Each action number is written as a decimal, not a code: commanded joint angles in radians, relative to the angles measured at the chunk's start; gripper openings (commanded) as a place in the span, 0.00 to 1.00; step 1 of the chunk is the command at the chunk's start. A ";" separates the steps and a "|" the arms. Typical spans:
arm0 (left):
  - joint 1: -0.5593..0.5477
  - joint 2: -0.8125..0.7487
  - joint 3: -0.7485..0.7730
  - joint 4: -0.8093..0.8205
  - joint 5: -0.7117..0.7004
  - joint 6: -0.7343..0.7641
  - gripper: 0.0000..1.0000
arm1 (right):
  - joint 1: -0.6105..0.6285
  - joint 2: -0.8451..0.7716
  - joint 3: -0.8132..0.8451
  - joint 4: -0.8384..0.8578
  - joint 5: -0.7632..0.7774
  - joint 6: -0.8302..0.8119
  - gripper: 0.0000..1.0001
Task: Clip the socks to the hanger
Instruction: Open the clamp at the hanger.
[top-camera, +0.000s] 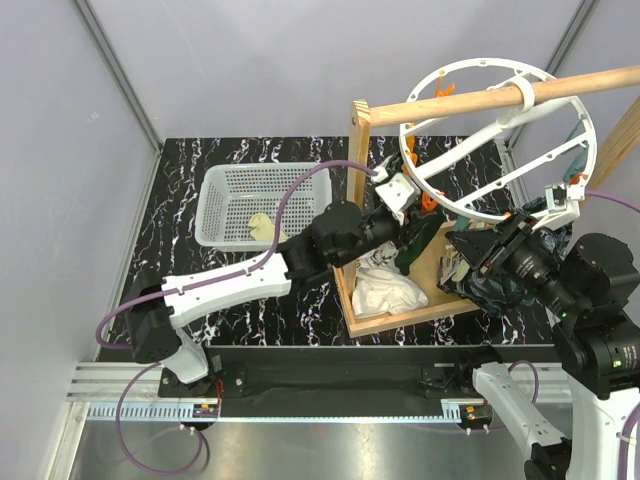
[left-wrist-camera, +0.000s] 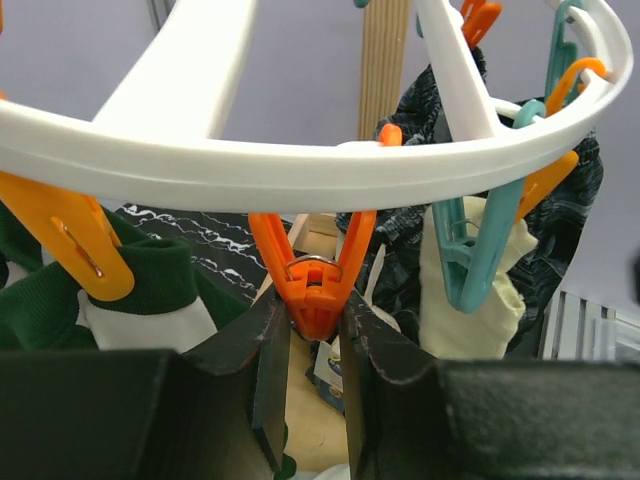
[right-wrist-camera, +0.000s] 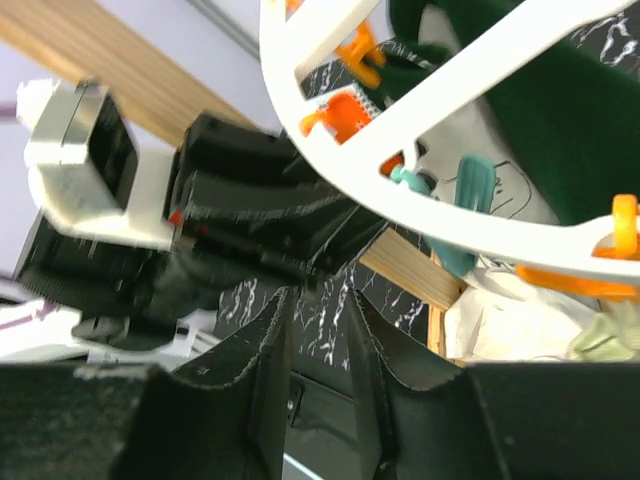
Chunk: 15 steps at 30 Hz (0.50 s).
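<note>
While the hanger (top-camera: 592, 125) hangs from the wooden rod (top-camera: 470, 100) over the right side of the worktop (top-camera: 180, 190), the left end effector (left-wrist-camera: 315, 325) sits just under its rim. Its two fingers are clenched on the lower end of an orange peg (left-wrist-camera: 315, 265), touching it on both sides with only the peg's width between them. Just to the right on the same rim, a teal peg (left-wrist-camera: 462, 255) hangs empty in front of one of the socks (left-wrist-camera: 445, 320), which lies below it. To the left, another orange peg holds a green-and-white garment (left-wrist-camera: 40, 290). A second sock (top-camera: 262, 226) lies in the white basket (top-camera: 240, 190) at the far left. The right end effector (right-wrist-camera: 320, 320) hovers below the hanger's right side, its fingers parted by a narrow slit and holding nothing.
</note>
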 joint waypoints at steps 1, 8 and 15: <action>-0.057 -0.052 0.005 0.047 -0.158 0.036 0.00 | -0.002 0.013 0.029 0.021 0.072 0.052 0.35; -0.116 -0.037 0.001 0.044 -0.366 0.061 0.00 | -0.002 0.077 0.126 -0.089 0.185 0.041 0.38; -0.163 0.014 0.037 0.073 -0.531 0.110 0.00 | 0.000 0.117 0.177 -0.165 0.234 0.031 0.44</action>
